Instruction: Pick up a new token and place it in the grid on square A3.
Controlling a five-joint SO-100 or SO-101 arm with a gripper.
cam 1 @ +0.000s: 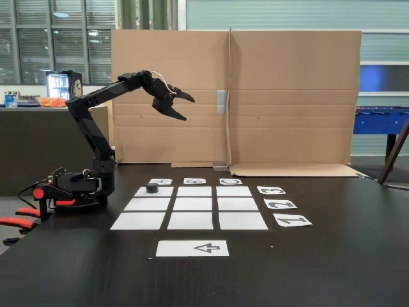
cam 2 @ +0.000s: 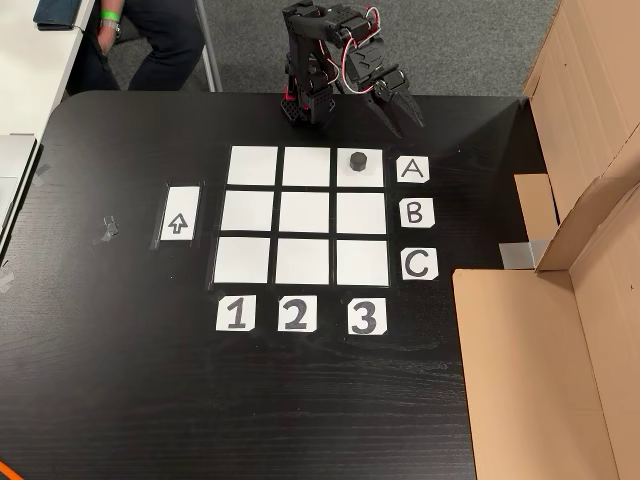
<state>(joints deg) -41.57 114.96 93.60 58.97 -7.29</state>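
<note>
Token (cam 2: 360,159) sits inside square A3 (cam 2: 372,176), gripper (cam 2: 398,104) raised.

Token (cam 2: 360,159) on square A3 (cam 2: 372,177), corner of the grid (cam 2: 306,214); arrow strip (cam 2: 178,213) beside the opposite edge.
</note>
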